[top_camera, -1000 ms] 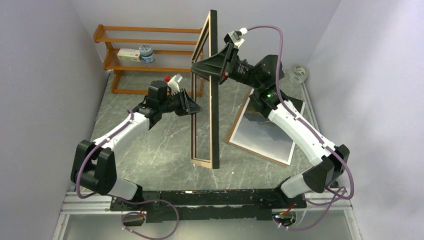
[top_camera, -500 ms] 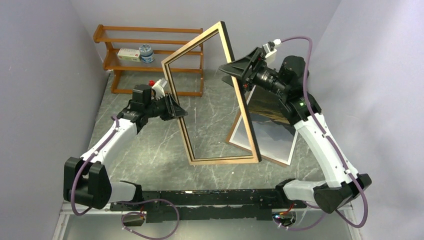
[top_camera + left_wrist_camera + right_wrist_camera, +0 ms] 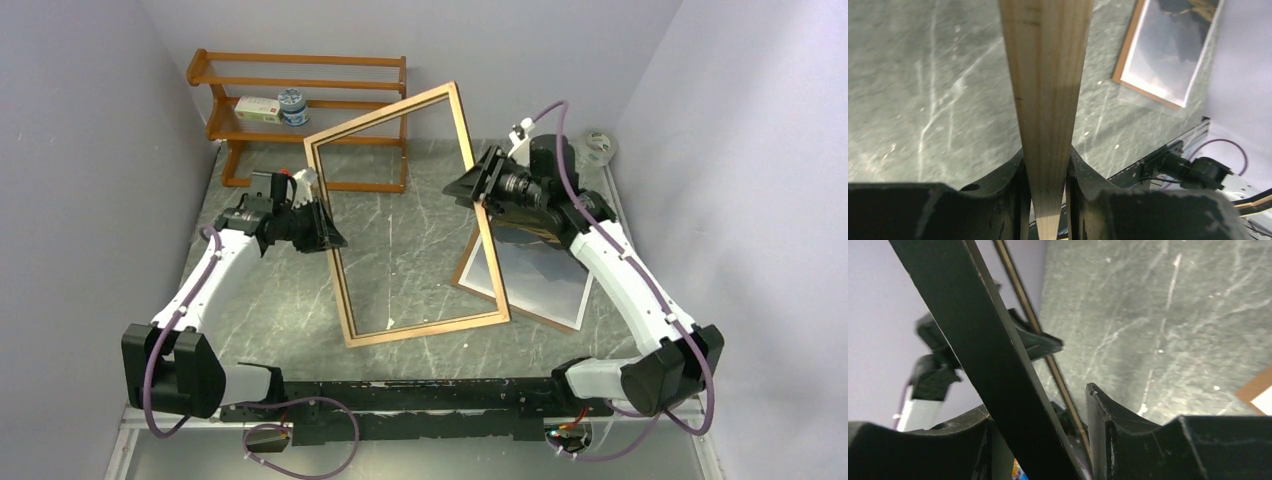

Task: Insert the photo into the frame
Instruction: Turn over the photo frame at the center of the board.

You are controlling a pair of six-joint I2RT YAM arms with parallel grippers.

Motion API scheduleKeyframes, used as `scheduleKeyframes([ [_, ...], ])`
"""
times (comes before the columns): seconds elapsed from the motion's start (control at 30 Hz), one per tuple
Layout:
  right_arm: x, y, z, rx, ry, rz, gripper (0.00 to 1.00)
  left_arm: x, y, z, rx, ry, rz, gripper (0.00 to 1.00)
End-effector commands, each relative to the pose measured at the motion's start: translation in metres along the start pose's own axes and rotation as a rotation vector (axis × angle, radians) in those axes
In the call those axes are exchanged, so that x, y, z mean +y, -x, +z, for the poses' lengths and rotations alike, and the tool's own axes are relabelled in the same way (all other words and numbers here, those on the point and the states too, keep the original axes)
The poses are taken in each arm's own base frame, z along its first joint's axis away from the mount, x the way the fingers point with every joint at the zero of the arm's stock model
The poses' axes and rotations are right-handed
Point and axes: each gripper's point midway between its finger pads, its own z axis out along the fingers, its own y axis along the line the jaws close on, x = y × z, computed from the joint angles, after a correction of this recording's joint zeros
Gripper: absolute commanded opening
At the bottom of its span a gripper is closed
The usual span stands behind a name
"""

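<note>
Item: frame (image 3: 425, 328), tilted, back up; left gripper (image 3: 328, 232) clamps its 9 o'clock rail; right gripper (image 3: 476, 190) straddles the 3 o'clock rail, grip unclear. Handling: lower evenly, flat, beside photo (image 3: 545, 280).

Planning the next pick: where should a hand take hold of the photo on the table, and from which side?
Probably its near right corner, coming in low from the right: the photo lies flat and thin, and the frame crosses its left edge in the top view.
</note>
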Motion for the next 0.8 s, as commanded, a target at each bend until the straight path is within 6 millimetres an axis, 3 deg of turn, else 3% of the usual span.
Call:
scheduleKeyframes([
  [0.0, -0.033, -0.015, 0.018, 0.024, 0.014, -0.064, 0.50, 0.011, 0.000, -0.018, 0.029, 0.087, 0.002, 0.03],
  [0.3, -0.108, -0.057, 0.064, 0.105, 0.019, 0.010, 0.47, 0.065, -0.024, -0.015, 0.162, 0.270, -0.035, 0.03],
  [0.53, -0.171, -0.090, 0.080, 0.143, -0.089, 0.078, 0.47, 0.103, -0.045, 0.005, 0.276, 0.388, -0.081, 0.02],
  [0.77, -0.224, -0.118, 0.094, 0.188, -0.207, 0.165, 0.46, 0.138, -0.050, 0.025, 0.352, 0.501, -0.097, 0.03],
])
